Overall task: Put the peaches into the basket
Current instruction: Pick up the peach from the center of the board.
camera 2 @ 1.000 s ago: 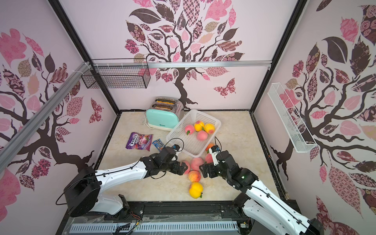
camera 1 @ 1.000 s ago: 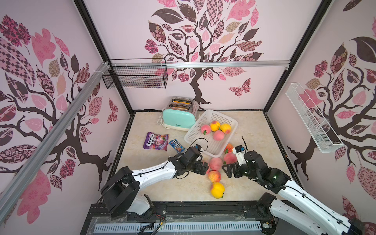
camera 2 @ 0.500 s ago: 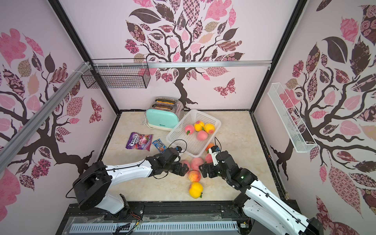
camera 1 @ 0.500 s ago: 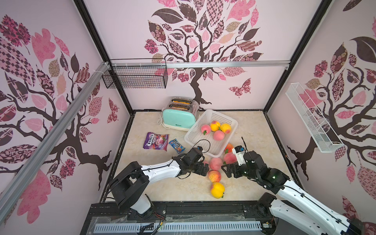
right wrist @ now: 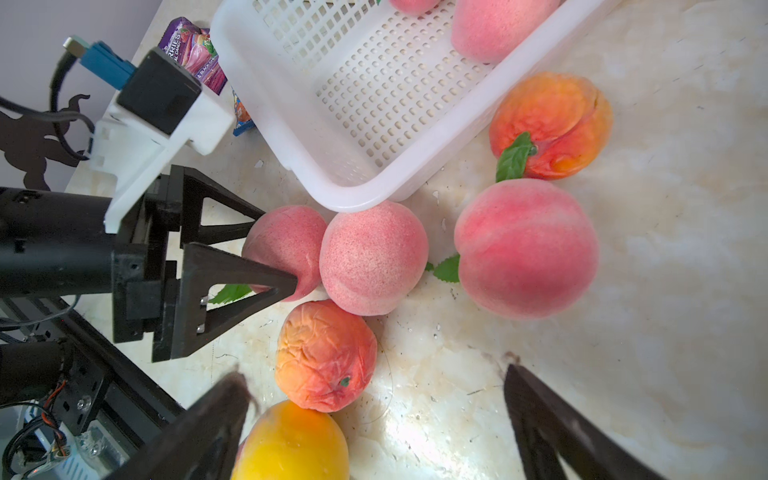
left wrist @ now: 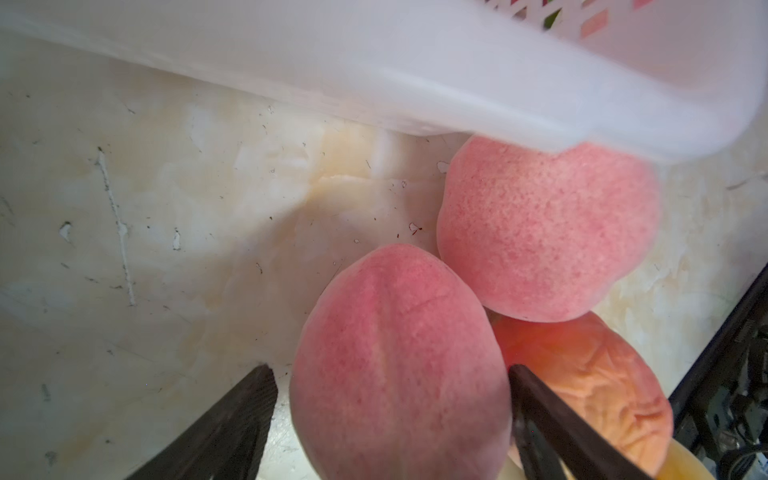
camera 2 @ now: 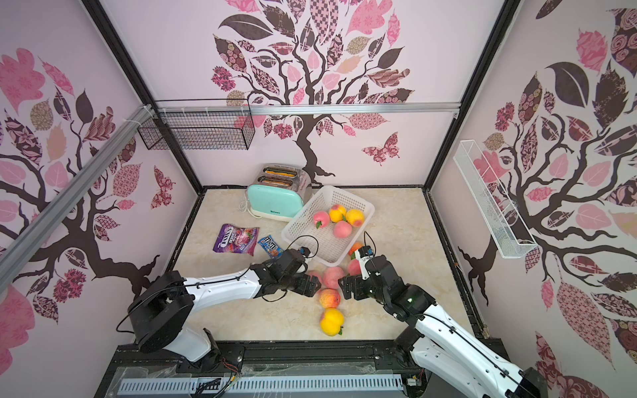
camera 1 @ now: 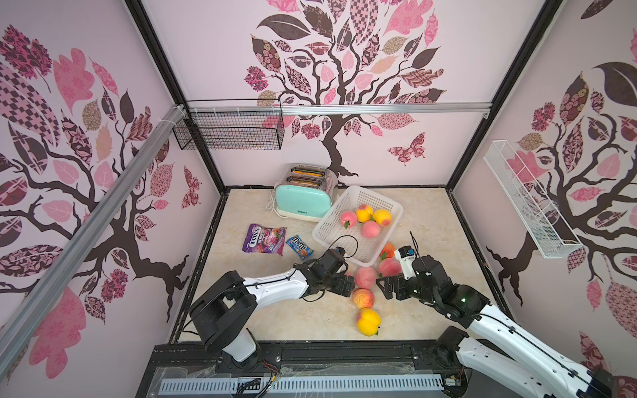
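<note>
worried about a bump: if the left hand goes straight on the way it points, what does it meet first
The left hand would first meet the smooth pink round peach between its fingers; beyond, probably a speckled pink peach, then the white perforated plastic basket.

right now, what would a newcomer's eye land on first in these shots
Probably the six loose peaches on the marble tabletop, clustered by the near corner of the white basket. The left gripper straddles a pink peach there, while the right gripper hangs open beside the pile. Around it all, big tree-and-leaf wall decals cover the booth.
</note>
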You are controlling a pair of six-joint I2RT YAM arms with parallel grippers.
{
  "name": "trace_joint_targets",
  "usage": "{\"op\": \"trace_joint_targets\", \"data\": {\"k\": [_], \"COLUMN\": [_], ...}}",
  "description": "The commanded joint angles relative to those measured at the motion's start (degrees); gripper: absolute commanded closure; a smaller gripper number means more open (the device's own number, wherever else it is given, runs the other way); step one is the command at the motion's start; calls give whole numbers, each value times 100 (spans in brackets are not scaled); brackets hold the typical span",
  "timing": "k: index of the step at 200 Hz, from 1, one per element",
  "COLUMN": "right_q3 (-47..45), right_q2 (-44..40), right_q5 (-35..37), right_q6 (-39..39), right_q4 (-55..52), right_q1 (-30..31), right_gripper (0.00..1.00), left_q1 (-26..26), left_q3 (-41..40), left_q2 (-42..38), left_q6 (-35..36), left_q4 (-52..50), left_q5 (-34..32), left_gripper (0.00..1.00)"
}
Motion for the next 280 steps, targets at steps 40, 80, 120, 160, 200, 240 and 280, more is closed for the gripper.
{"op": "trace_joint_targets", "data": {"k": [40,80,120,160,200,240,280], "right_q3": [-34,-30,1,65,184,359,414], "right_q2": [-74,-105,-200,-343,-447,-524,-572], "right_q5": [132,119,96,135,166,208,227], "right_q6": [43,40,74,126,152,126,116], "right_q4": [106,96,30,-104,-238,-405,-445], "right_q1": [31,26,27,27,26,32,29], "right_gripper": [2,2,2,2,2,2,2], "left_q1": [-26,-28,-30,-46,-111,-153,-166], "left_q3": [156,103,-25,-166,-230,-166,167], "left_q2": [117,40,-242,-636,-1092,-1586,-1853], "left_q6": [55,61,28,4,-16,2,136], "left_q4": [141,107,6,-188,-457,-833,-1206], "left_q5": [66,54,-24,-140,-307,-464,-493], "left_gripper": [21,28,30,30,30,30,30]}}
